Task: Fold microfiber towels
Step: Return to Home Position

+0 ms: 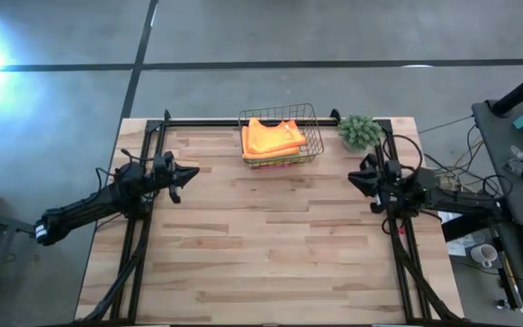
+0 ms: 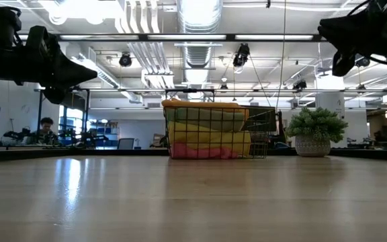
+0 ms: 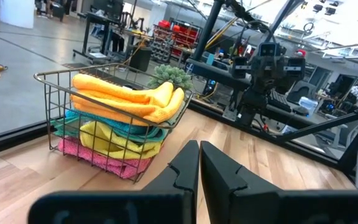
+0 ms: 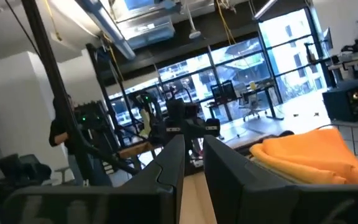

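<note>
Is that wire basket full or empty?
Full. Folded towels stack inside the basket, pink at the bottom, orange on top reaching the rim.

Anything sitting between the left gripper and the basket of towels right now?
No. In the high view, only bare table lies between the left gripper and the basket holding the folded towels.
</note>
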